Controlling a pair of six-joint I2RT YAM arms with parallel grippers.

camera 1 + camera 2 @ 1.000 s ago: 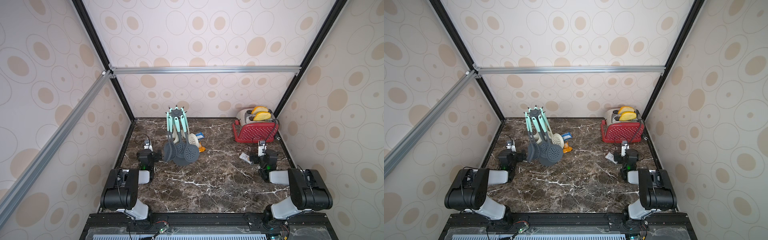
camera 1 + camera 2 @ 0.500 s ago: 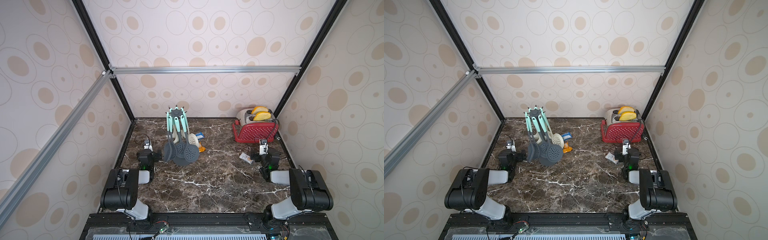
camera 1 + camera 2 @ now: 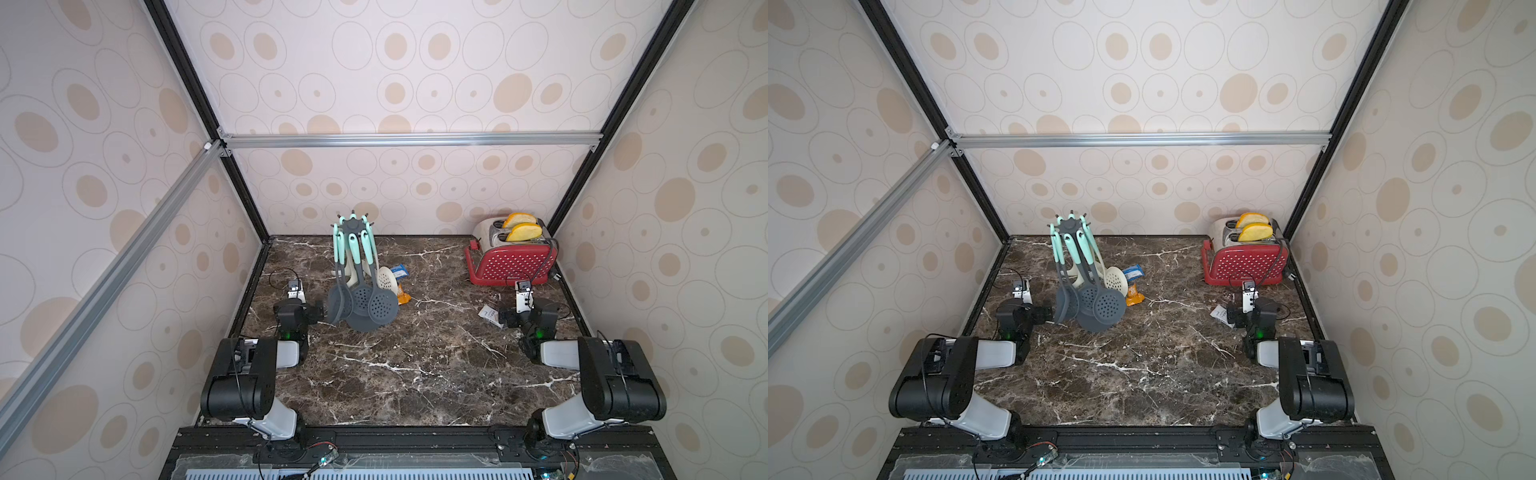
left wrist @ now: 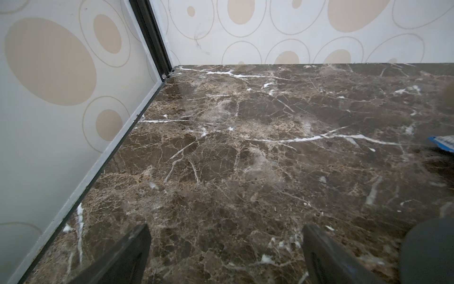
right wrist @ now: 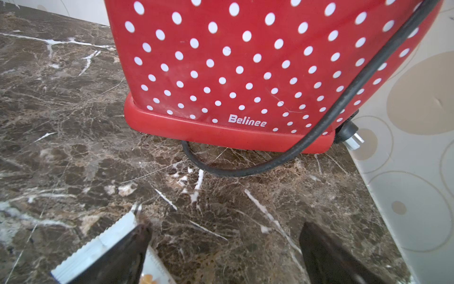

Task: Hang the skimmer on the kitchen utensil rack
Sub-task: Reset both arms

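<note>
**Two high eyes, two low wrists**

Both top views look steeply down from high above the front edge, facing the back wall (image 3: 395, 187). They take in the whole marble surface (image 3: 415, 374), from the kitchen utensil rack (image 3: 352, 226) to the red toaster (image 3: 511, 262). They share nearly everything, with only a slight sideways shift between them.

The left wrist camera rides low and close over the surface, facing the far left corner (image 4: 168, 72) past the left claw (image 4: 224, 228). The right wrist camera, equally low, faces the toaster's dotted side at close range past the right claw (image 5: 224, 227). Each wrist view shows a patch that the top views also cover.
</note>
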